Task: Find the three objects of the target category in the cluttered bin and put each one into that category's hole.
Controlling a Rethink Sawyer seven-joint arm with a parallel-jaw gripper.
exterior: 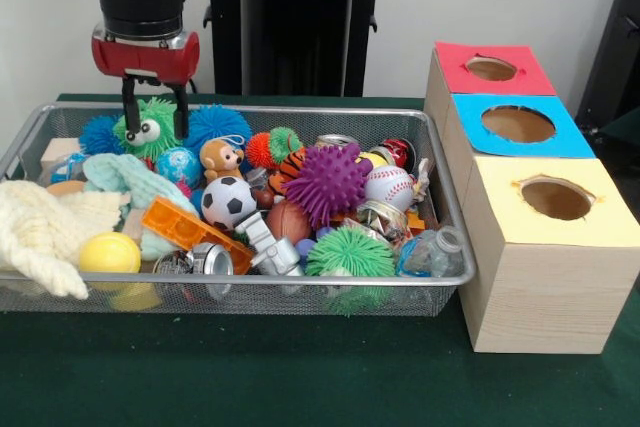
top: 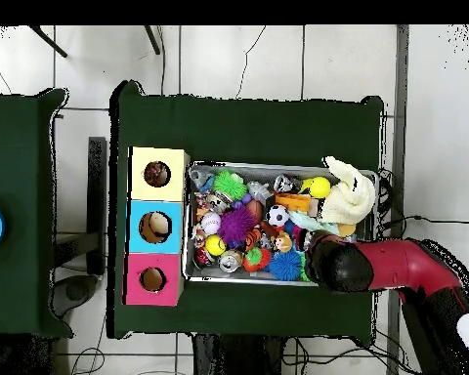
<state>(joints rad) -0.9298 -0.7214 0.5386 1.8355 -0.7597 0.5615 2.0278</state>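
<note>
Three wooden boxes [exterior: 530,207] with holes in red, blue and yellow tops sit on the green table [exterior: 300,377], well off to the side of the gripper [exterior: 154,112] in the front view. Gripper is down at the back corner of the wire bin [exterior: 250,292], fingers straddling a green fuzzy toy with googly eyes [exterior: 148,127]; can't tell if they clamp it. Blue spiky balls flank it. Purple spiky ball [exterior: 327,182] and soccer ball [exterior: 228,202] lie nearer the bin's middle.

Cluttered wire bin on the bench
The silver mesh bin [exterior: 20,142], long and shallow, lies level left of three wooden boxes, heaped with balls, toys and cloths
</note>
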